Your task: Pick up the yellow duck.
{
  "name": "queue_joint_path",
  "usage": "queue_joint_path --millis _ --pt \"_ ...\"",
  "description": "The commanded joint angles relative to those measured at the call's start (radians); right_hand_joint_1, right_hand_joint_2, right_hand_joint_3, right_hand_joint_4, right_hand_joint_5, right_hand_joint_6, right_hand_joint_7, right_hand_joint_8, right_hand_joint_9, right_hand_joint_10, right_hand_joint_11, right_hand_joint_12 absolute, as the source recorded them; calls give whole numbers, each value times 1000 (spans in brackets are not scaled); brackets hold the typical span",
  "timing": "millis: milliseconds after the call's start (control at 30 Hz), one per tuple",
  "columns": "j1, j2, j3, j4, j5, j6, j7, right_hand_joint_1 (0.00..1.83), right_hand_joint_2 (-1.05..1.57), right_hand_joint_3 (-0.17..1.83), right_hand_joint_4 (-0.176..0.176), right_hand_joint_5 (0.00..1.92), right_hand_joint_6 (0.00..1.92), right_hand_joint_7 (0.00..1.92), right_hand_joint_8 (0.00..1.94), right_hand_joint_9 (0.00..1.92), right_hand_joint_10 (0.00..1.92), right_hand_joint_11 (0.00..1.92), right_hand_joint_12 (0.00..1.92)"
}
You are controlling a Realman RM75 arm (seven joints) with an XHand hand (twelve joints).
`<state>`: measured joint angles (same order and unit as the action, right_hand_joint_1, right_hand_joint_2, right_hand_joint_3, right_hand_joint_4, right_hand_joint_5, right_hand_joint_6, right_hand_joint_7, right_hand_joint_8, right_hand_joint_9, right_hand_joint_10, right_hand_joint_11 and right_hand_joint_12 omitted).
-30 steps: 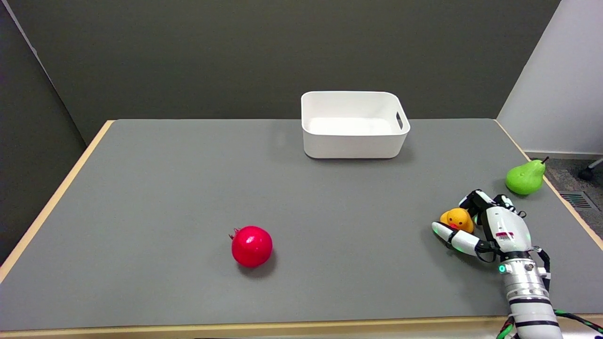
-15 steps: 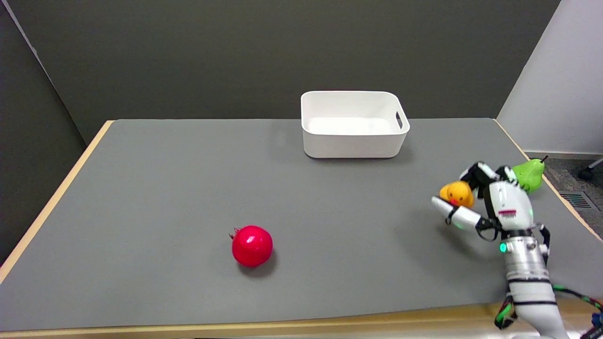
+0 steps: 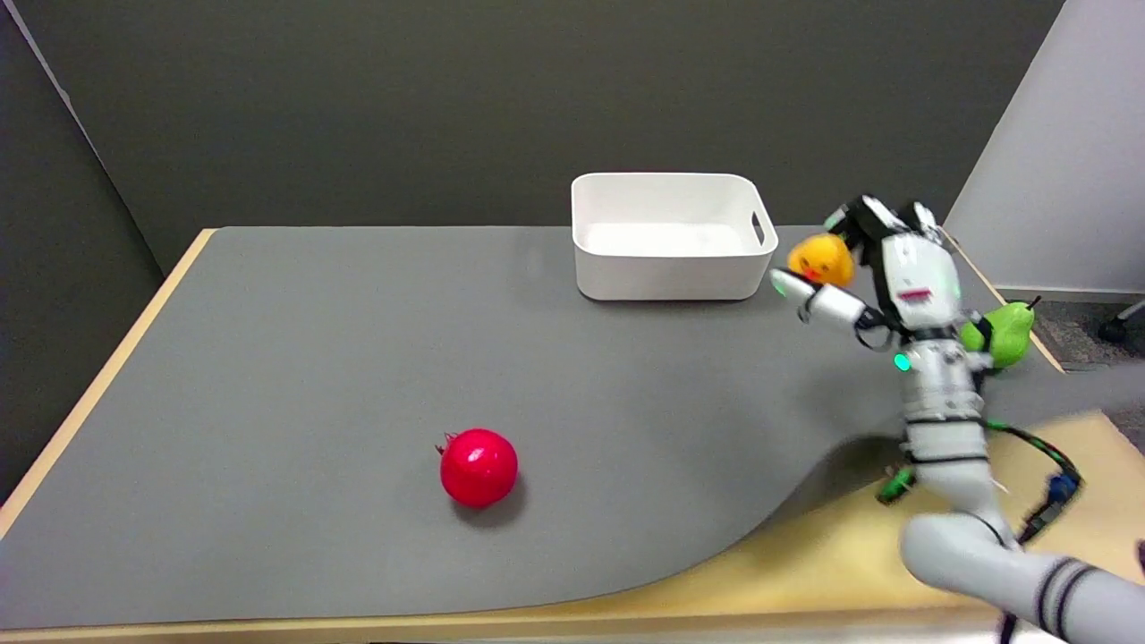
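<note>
High above the far right of the bench, the yellow duck rides clear of the surface, pinched in the right hand, whose thumb reaches under the toy while the other fingers curl over it from behind. Such a hold appears chosen to cradle the small, rounded body so it cannot roll free. With the toy airborne, the pick-up looks all but complete. Just left of the duck stands a white bin, open-topped. A green pear rests near the bench's right edge, partly hidden by the arm, and a red pomegranate sits well apart at the front. A grey mat covers the light wooden bench, its near right corner peeled back; dark walls close the room behind
</note>
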<state>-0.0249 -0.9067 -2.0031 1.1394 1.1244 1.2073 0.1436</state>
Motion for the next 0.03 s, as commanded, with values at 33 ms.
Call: queue_joint_path --millis 33 --pt "446 -199 -110 -28 -2 -219 -196 1164 1288 115 -176 501 1445 698 1782 729 1891 141 1921"
